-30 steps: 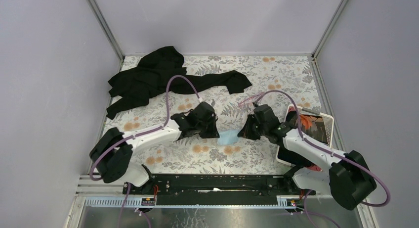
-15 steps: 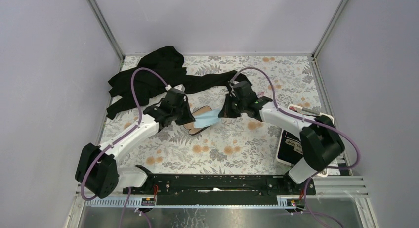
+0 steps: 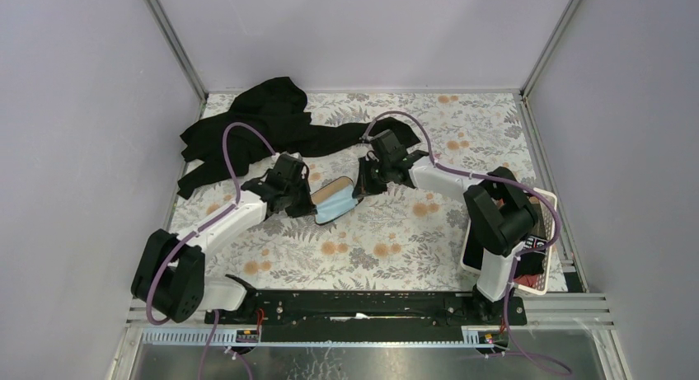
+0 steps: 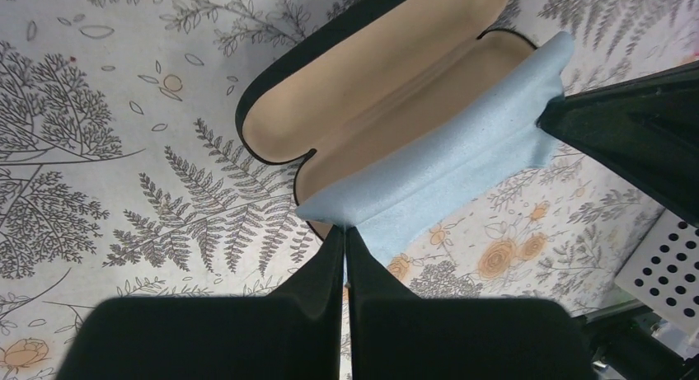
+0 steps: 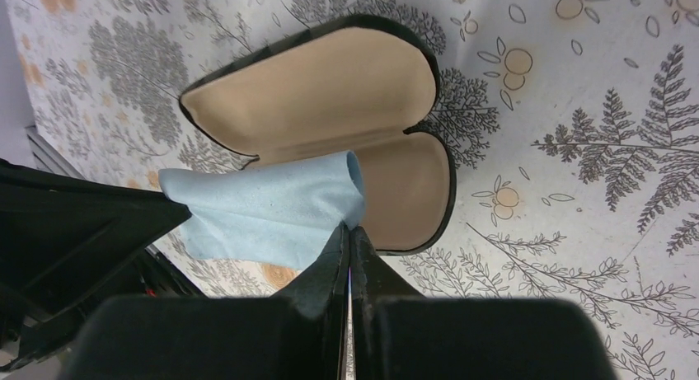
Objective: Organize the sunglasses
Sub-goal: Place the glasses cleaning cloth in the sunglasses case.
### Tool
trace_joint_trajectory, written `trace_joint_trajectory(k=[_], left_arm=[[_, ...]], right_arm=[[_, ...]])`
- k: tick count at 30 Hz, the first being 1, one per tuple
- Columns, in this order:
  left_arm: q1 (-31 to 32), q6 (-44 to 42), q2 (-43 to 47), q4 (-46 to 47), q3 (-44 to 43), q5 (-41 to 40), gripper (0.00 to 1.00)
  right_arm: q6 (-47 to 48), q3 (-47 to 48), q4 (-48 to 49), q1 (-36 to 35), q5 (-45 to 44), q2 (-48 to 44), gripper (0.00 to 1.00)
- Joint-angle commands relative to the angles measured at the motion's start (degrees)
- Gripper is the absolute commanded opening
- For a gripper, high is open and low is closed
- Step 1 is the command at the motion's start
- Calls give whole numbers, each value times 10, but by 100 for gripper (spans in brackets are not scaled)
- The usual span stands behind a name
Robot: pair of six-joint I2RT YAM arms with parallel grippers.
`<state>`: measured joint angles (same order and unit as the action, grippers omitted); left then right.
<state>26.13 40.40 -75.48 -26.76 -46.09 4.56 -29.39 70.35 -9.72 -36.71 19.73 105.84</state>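
Where lilac walls (image 3: 354, 34) enclose, floral tabletop (image 3: 371, 260), left gripper (image 4: 344, 236) pinching cloth (image 4: 445, 174)

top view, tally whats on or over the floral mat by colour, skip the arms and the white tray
black: 2 (clothing pile, open glasses case with tan lining)
light blue: 1 (cloth)
total: 3
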Motion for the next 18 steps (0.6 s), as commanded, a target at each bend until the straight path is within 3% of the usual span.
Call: trace_joint_trajectory(k=[1,18], left_arm=[[-6,-10,-23,22,22,18,0],[-6,-18,-72,66,47,23,0]], right_arm=[[26,22,-23,-9,9,15,0],[40,18,-28,-10,-34,50,0]])
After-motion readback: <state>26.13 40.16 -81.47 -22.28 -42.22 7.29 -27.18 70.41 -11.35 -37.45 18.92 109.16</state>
